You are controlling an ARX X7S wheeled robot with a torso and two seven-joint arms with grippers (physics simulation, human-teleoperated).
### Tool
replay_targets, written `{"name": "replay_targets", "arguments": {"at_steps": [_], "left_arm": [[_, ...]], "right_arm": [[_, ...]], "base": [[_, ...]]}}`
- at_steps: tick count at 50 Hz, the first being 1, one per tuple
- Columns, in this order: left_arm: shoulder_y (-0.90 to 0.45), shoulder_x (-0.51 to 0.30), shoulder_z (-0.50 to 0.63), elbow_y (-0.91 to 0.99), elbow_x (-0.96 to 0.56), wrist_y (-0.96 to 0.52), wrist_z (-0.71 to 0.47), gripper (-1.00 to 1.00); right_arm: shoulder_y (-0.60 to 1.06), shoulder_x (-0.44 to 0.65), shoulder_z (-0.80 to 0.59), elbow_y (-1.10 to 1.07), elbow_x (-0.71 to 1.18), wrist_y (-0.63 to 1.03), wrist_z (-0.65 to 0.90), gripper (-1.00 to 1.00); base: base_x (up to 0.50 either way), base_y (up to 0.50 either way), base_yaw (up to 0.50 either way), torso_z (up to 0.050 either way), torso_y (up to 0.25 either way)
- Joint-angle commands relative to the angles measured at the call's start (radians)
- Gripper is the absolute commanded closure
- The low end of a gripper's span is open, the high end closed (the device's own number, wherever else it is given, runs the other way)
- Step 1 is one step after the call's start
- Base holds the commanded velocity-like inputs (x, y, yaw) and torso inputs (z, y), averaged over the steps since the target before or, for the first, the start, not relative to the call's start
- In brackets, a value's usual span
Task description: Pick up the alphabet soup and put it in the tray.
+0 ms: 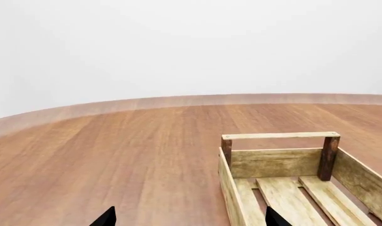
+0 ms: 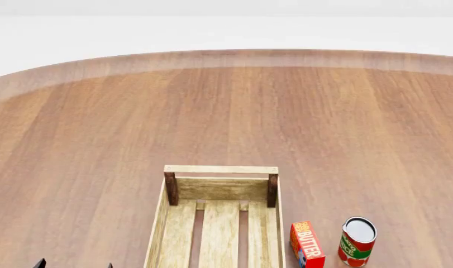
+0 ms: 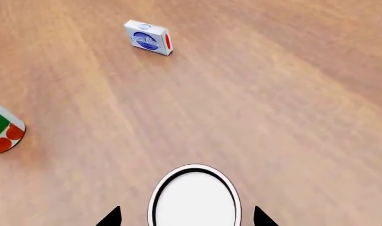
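Note:
A round can with a pale white top (image 3: 194, 197), which I take for the alphabet soup, stands on the table; only its top shows. My right gripper (image 3: 187, 217) is open, with one dark fingertip on each side of that top and a gap at both. The tray (image 2: 221, 170), a light wooden slat crate with dark corner posts, lies near the table's front in the head view and holds nothing that I can see. My left gripper (image 1: 189, 219) is open over the bare table left of the tray, with nothing between its fingers. The head view does not show the soup can.
A red and green can (image 2: 357, 241) and an orange butter box (image 2: 306, 244) stand just right of the tray. In the right wrist view the red and green can (image 3: 1, 132) is off to one side, and a small white and blue box (image 3: 148, 37) lies farther away.

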Motion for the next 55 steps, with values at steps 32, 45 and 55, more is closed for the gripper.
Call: {"name": "replay_targets", "arguments": {"at_steps": [32, 45, 55], "left_arm": [[0.000, -0.014, 0.018, 0.003, -0.010, 0.004, -0.015, -1.00], [-0.003, -0.017, 0.023, -0.002, -0.013, 0.009, -0.017, -1.00], [-0.003, -0.019, 0.027, -0.003, -0.014, 0.013, -0.020, -1.00]], "right_arm": [[0.024, -0.012, -0.036, 0.102, -0.038, -0.060, -0.015, -1.00], [0.006, -0.012, -0.025, 0.080, -0.035, -0.068, -0.014, 1.00], [-0.003, -0.008, -0.027, 0.020, -0.023, -0.050, -0.006, 1.00]], "base": [[0.00, 0.00, 0.00, 0.000, 0.000], [0.00, 0.00, 0.00, 0.000, 0.000], [0.00, 0.00, 0.00, 0.000, 0.000]]}}
